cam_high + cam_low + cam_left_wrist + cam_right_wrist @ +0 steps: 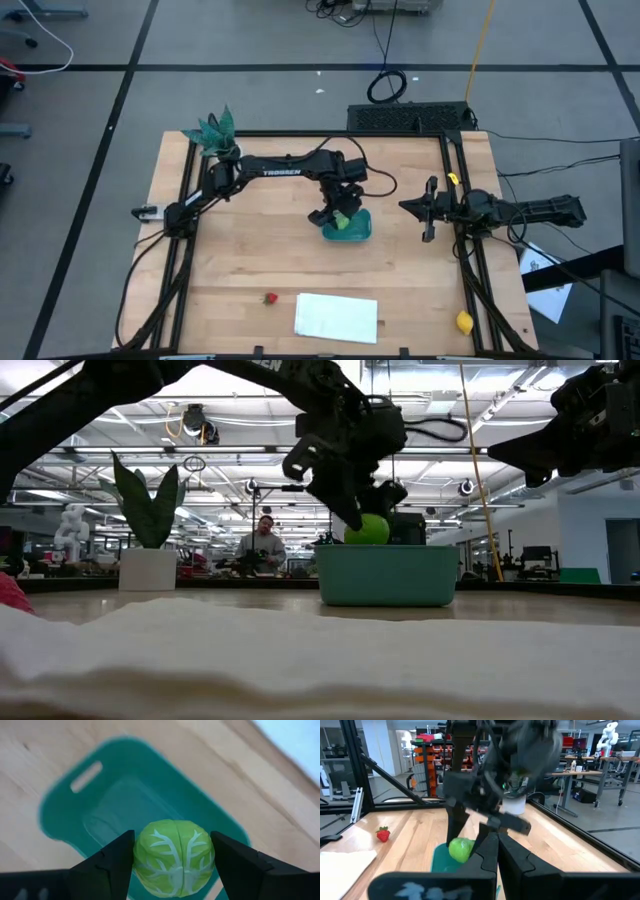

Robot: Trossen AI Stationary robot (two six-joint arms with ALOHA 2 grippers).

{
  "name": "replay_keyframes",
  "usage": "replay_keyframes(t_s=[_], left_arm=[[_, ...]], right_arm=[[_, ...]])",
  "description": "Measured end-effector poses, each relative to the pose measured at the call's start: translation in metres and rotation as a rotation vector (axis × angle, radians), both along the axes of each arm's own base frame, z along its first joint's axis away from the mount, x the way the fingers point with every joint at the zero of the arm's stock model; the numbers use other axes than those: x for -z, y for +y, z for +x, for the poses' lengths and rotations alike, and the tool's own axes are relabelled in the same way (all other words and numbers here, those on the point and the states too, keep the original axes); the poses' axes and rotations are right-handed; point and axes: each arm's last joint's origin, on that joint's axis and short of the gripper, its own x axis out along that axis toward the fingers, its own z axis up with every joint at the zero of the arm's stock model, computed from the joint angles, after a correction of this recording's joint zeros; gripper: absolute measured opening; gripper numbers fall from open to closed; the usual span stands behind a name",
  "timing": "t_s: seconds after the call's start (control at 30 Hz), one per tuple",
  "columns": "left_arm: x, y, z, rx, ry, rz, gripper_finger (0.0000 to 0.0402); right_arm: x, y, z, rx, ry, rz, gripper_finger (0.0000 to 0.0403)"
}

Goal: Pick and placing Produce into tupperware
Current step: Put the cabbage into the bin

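Nearby, strawberry [269, 298], white sheet [337, 317], lemon [464, 322], potted plant [217, 134]

The worktop [250, 260] is pale wood with a visible grain and a satin, lightly reflective finish. The tupperware [125, 795] looks like smooth teal plastic, its bottom slightly glossy. The light-green round fruit [173, 857] has a smooth, faintly shiny skin painted with pale veins, and sits between the matt black plastic fingers [107, 865] of the left tool [172, 862]. The right tool [495, 852] has the same dull black finish. At 6 o'clock on the worktop, the white sheet [336, 317] looks soft and matt, like cloth or paper towel. The strawberry [383, 834] is red and slightly bumpy.
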Motion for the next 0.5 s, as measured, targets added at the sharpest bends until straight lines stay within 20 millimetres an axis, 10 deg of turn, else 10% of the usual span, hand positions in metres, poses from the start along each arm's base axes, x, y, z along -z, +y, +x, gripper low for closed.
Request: replay_keyframes(t_s=[0.5], left_arm=[[0.014,-0.001,-0.003,0.021,0.027,0.088,0.0236]], right_arm=[[0.000,0.000,0.000,0.000,0.000,0.000,0.0000]])
